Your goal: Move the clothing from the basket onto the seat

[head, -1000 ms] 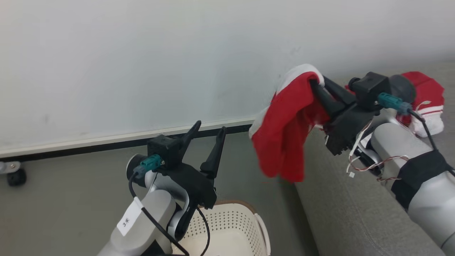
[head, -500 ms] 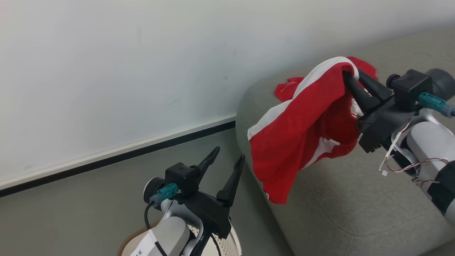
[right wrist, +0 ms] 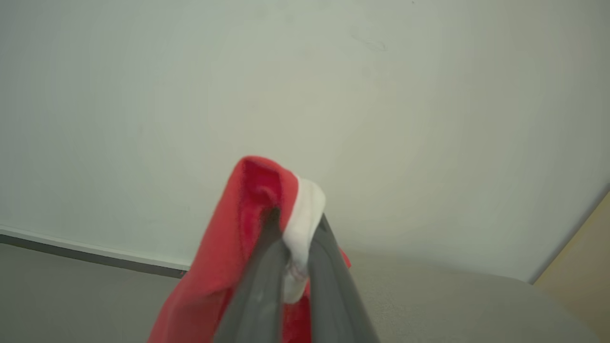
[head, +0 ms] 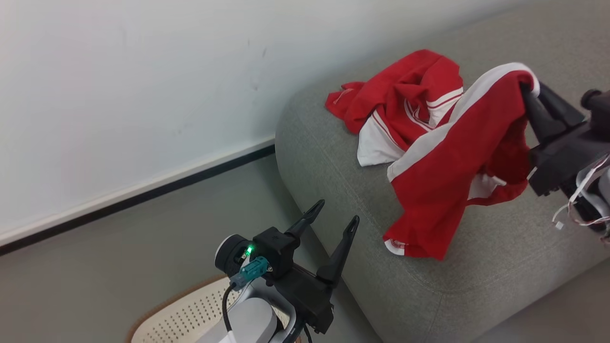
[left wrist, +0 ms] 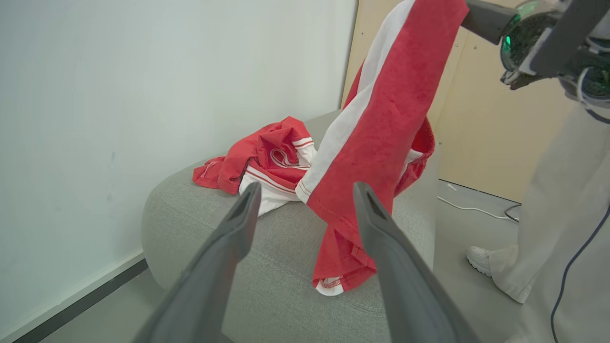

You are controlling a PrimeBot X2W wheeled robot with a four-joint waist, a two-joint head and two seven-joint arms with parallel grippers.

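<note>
**Item: red-and-white garment, in transfer to the seat, release pending**

Step in hand: carry-over, nearly complete. The right gripper [head: 526,88] is clamped on the top fold of the held garment [head: 448,166], pinching red cloth and white band together.

Location: the garment hangs over the seat [head: 333,157]. Its lower hem reaches the cushion near the front edge, though contact cannot be confirmed.

Next move, as judged: lower the arm until the cloth piles, part the fingers, then lift clear. Thin fabric may cling to a finger.

Appearance: limp red fabric with a broad white side stripe and red-and-white trim at the hem, draping in long folds.

Companion piece: the second garment [head: 405,102] lies crumpled toward the seat's far corner.

Left gripper [head: 337,212]: fingers spread and holding nothing, above the basket [head: 190,314] off the seat's near corner. The basket's contents are not visible.
</note>
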